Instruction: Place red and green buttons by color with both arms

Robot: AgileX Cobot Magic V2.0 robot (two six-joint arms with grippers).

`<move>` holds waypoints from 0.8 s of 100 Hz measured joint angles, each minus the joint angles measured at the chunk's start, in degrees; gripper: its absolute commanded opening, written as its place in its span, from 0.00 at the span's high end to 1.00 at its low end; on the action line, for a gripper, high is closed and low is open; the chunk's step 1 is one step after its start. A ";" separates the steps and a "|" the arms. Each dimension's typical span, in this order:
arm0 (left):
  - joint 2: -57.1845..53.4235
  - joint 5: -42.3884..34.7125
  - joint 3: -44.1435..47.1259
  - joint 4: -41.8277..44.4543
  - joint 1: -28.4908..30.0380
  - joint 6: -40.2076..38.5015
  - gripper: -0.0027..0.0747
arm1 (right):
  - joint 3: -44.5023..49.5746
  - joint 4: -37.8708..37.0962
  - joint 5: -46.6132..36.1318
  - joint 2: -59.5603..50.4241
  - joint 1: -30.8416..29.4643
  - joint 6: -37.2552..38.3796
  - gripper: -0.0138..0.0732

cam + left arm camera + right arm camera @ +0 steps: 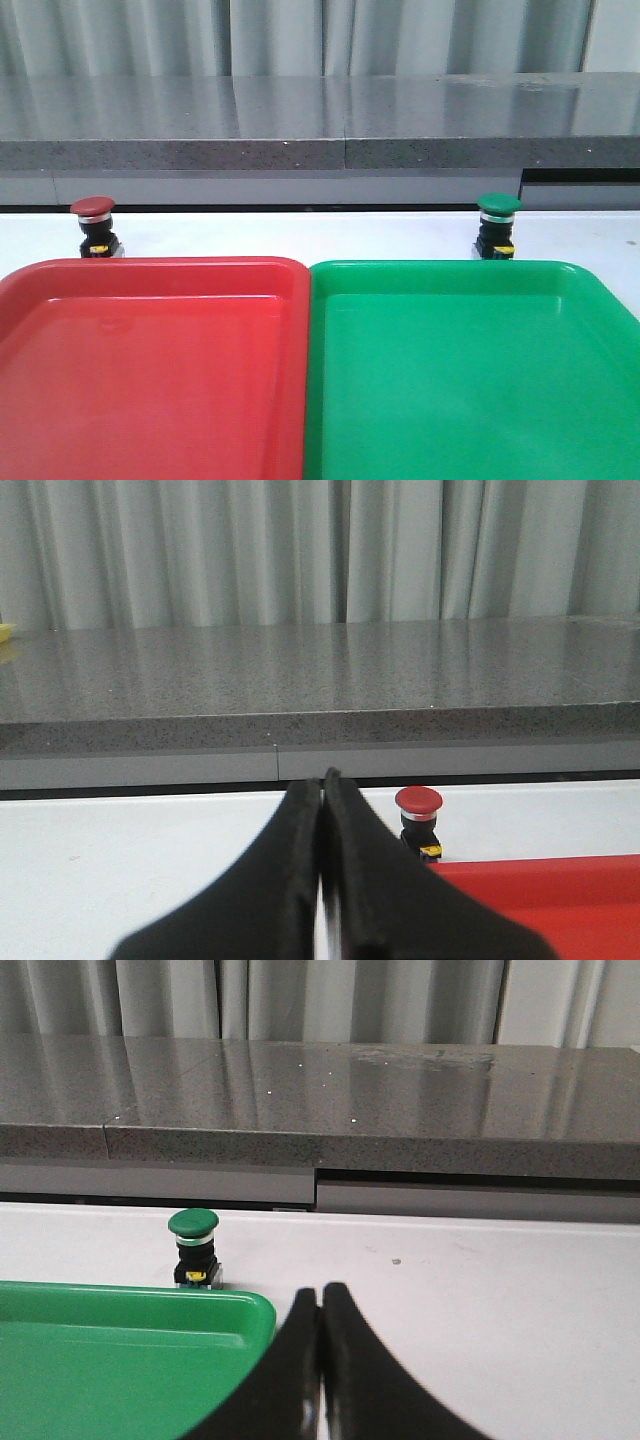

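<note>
Over on the left, the red button (93,226) stands upright on the white tabletop (300,235), just beyond the far rim of the red tray (150,370), not in it. The left hand (322,780) shows only in its wrist view: fingers pressed together, nothing between them, held short of the button and a little to one side, near the tray's corner. Moving across, red tray and green tray (470,370) sit side by side, edges touching. Now the right: the green button (498,226) stands upright on the tabletop just past the green tray's far rim, yellow tag facing us. The right hand (321,1295) is closed too and holds nothing, beside the tray's corner, the green button off to its side and farther away. A grey stone ledge (320,125) runs behind both buttons.
</note>
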 measured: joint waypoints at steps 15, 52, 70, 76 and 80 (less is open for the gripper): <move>0.00 0.00 0.00 0.00 0.00 0.00 0.99 | 0.00 0.00 0.00 0.00 0.00 0.00 0.92; 0.00 0.43 -0.35 0.00 0.00 0.00 0.99 | 0.00 0.00 0.00 0.00 0.00 0.00 0.92; 4.21 5.86 -7.01 -1.48 0.00 0.00 0.99 | 0.00 0.00 0.00 0.00 0.00 0.00 0.92; 7.47 8.20 -10.94 -2.58 0.00 0.00 0.99 | 0.00 0.00 0.00 0.00 0.00 0.00 0.92; 10.34 10.34 -13.75 -3.08 0.00 0.00 0.99 | 0.00 0.00 0.00 0.00 0.00 0.00 0.92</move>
